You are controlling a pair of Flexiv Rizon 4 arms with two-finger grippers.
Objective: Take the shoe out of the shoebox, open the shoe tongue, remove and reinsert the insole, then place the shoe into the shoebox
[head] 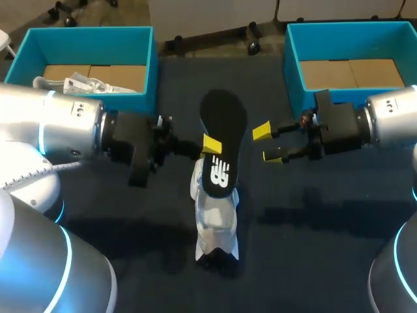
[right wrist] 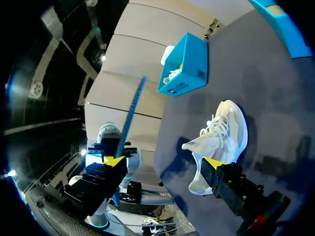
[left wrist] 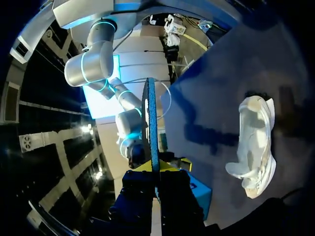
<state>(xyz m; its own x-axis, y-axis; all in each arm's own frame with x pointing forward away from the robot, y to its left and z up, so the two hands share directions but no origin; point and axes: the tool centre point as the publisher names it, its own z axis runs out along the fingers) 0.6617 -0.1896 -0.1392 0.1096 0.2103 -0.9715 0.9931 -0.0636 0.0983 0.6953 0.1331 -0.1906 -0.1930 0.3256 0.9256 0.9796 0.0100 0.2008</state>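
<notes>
The insole [head: 223, 124] was out of the shoe [head: 215, 225] and up in the air right above it. The logo end hung over the shoe's opening and the other end pointed away toward the far side of the table. The left gripper [left wrist: 158, 169] had it pinched, fingers pressed onto it from both faces about midway along its length. In that arm's wrist view the insole showed as a thin edge-on strip running out from between the fingers.

The right gripper [head: 268, 144] hung above and to the right of the shoe, just beside the insole. Its fingers were spread wide with nothing between them.

The shoe sat on the dark table [head: 313, 261]. It looked upright on its sole, but I couldn't really be sure from overhead. One blue shoebox [head: 91, 39] was far off to the shoe's back left with a second white shoe in it. The other blue shoebox [head: 352, 36] was back right of the shoe, only its cardboard floor showing.

Handling-wise, my guess is the insole is feather-light and floppy, so a mid-length pinch lets both ends droop. A hold nearer the heel end would probably steer better when feeding the toe end in.

The shoe looks light with a soft upper, so I'd expect it to skid or fold if pushed. I'd have the free gripper take the heel collar or the tongue to keep the mouth open.
</notes>
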